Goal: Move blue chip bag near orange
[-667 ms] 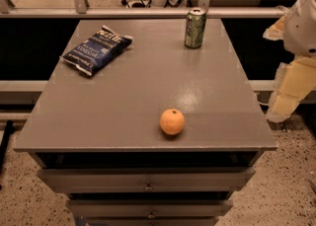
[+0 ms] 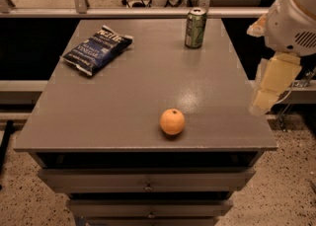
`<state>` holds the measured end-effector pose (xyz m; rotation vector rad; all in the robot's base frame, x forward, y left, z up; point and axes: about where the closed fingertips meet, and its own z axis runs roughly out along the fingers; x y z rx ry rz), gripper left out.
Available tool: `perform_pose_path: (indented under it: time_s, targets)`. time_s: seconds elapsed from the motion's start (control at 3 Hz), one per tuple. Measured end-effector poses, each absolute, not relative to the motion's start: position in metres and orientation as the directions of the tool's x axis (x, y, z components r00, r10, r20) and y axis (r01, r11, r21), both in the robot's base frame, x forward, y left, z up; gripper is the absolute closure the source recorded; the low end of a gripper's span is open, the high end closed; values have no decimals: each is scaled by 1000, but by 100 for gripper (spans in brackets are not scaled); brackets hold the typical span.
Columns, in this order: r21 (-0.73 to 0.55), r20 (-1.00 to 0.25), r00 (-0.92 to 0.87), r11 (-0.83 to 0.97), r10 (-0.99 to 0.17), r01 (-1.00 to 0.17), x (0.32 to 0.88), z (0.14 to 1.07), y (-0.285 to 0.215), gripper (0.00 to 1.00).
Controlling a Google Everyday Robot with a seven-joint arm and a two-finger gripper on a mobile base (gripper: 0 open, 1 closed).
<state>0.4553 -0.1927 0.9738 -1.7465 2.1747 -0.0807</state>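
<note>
The blue chip bag (image 2: 97, 49) lies flat at the far left of the grey table top (image 2: 123, 101), dark navy with white lettering. The orange (image 2: 172, 121) sits near the front edge, a little right of the middle, well apart from the bag. My gripper (image 2: 270, 89) hangs from the white arm (image 2: 294, 20) at the table's right edge. It points down, level with the orange's row and far from the bag. It holds nothing that I can see.
A green soda can (image 2: 195, 27) stands upright at the far right of the table. Drawers (image 2: 148, 185) sit under the top. A rail and glass partition (image 2: 148, 10) run behind the table. Speckled floor lies on both sides.
The arm and gripper have shifted a little left, in over the table's right edge. The bag, orange and can have not moved.
</note>
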Motion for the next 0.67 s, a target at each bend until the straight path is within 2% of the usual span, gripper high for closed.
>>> perform_pose_path:
  time_s: [0.33,0.67]
  targets:
    - [-271,-306,-89,176,-948,-946,495,965,-132,0]
    - [-308,-429,32,113,-903,-945,550,968,-36,0]
